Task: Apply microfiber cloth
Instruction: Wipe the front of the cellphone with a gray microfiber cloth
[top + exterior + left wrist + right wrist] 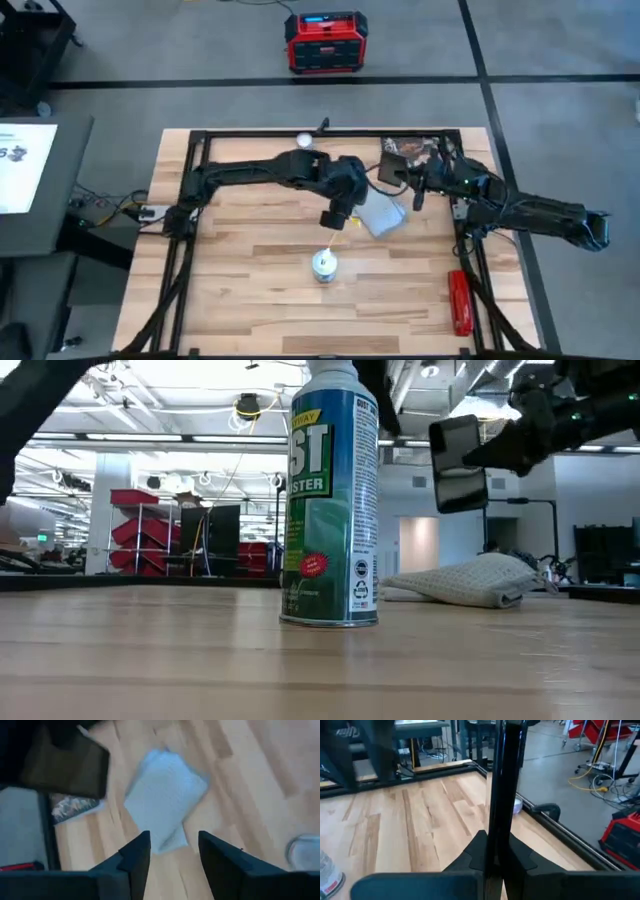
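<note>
While the right gripper point(492, 852) is clamping the thin black rectangular phone point(458, 462) on edge above the table, the left gripper point(172, 851), fingers apart, is hovering over the folded pale grey-blue microfiber cloth point(162, 795) lying flat on the wooden table point(250, 250) and should descend straight, pinching one edge.

This is a big robot lab or workshop, like a large open hall. The pale wooden table point(260, 280) with a black metal frame stands on a grey floor marked with dark lines. A red and black box-shaped machine point(325, 42) sits on that floor. Behind the table are red metal carts point(150, 530), dark screens on stands, long bright lights on a high white ceiling, and yellow cables point(592, 775) on the ground.
</note>
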`<control>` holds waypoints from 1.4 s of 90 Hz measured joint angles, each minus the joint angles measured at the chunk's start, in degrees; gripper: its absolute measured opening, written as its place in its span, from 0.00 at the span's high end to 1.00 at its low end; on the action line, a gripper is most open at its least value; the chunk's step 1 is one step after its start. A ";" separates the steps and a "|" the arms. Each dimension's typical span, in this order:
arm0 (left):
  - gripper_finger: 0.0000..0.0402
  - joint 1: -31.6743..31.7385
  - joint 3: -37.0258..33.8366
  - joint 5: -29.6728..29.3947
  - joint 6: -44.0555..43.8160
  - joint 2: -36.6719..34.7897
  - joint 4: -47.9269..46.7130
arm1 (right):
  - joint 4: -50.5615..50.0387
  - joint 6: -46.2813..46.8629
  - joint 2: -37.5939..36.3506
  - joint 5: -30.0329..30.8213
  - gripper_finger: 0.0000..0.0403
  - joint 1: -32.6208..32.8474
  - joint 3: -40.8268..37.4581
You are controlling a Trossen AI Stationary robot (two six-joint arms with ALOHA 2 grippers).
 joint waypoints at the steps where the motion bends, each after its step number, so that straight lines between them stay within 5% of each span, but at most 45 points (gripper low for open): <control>1: 0.64 0.10 0.00 0.01 0.26 0.41 0.07 | -0.28 -0.01 -0.25 0.03 0.96 0.00 -0.01; 44: 0.64 2.33 0.20 5.04 4.30 10.23 7.54 | -7.65 0.83 -7.36 1.87 0.96 0.00 -0.17; 126: 0.64 3.37 0.17 8.28 0.63 22.08 14.04 | -9.66 1.99 -7.34 1.62 0.96 0.13 -0.17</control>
